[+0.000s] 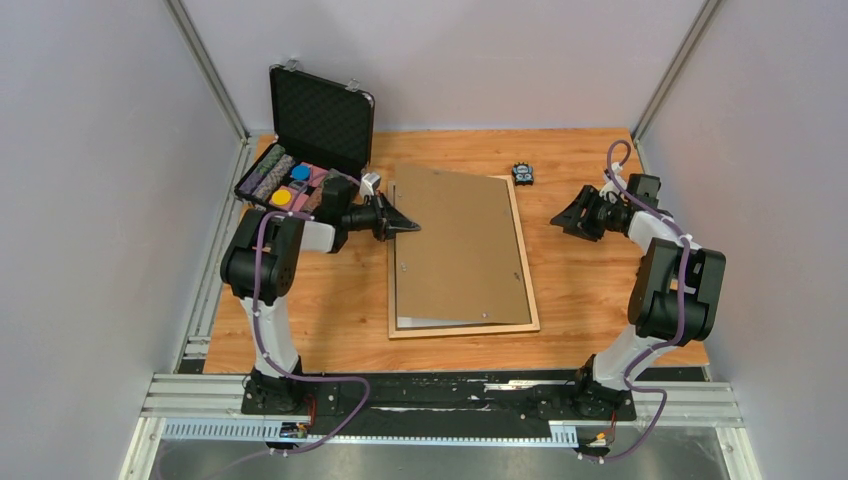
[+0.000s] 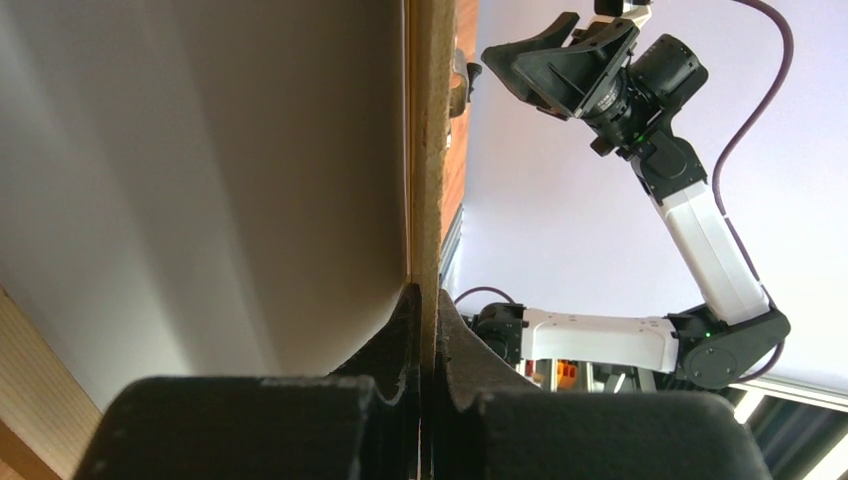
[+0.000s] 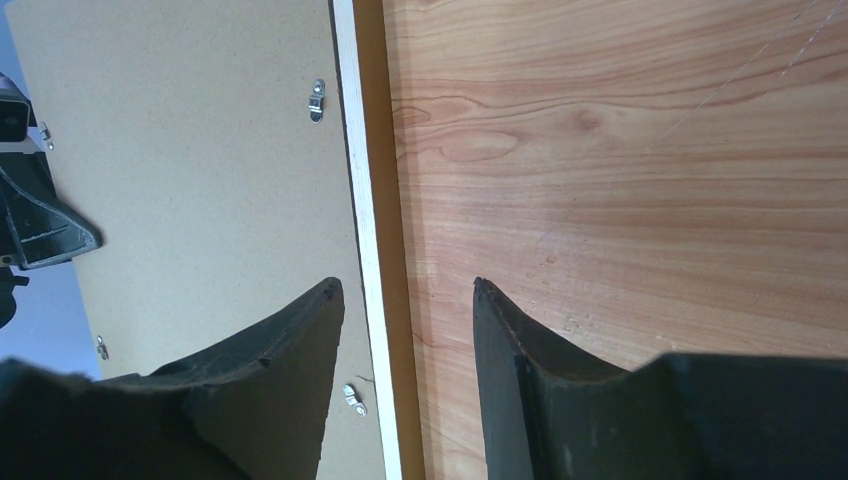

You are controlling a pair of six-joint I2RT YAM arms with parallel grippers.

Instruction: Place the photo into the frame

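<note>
Closest to the lens, the left claw (image 2: 425, 300) is clamped on the thin raw edge of the brown backing board (image 2: 432, 150), its two black fingers pressed together with only the board's thickness between them. From above, the board (image 1: 455, 245) is a flat, matte rectangle of fibreboard lying slightly askew over the frame (image 1: 465, 330), a thin light-brown wooden moulding flat on the wood-grain table (image 1: 600, 300). A pale sliver shows between the board's near edge and the moulding; it is probably the white back of the photo (image 1: 425, 322), which would put the print inside the frame under the board, though its picture side is hidden. The right claw (image 3: 405, 290) hovers with its jaws apart, holding nothing, above the bare table to the right of the frame. Small metal turn clips (image 3: 316, 100) dot the board's rim. The likely risks: a one-sided pinch on such a slim, smooth edge could let the board pivot or slip; sliding the board could drag the loose print out of square; and, being skewed, a corner may ride up on the moulding instead of dropping in. A black foam-lined case (image 1: 320, 110) stands open behind the left arm.
</note>
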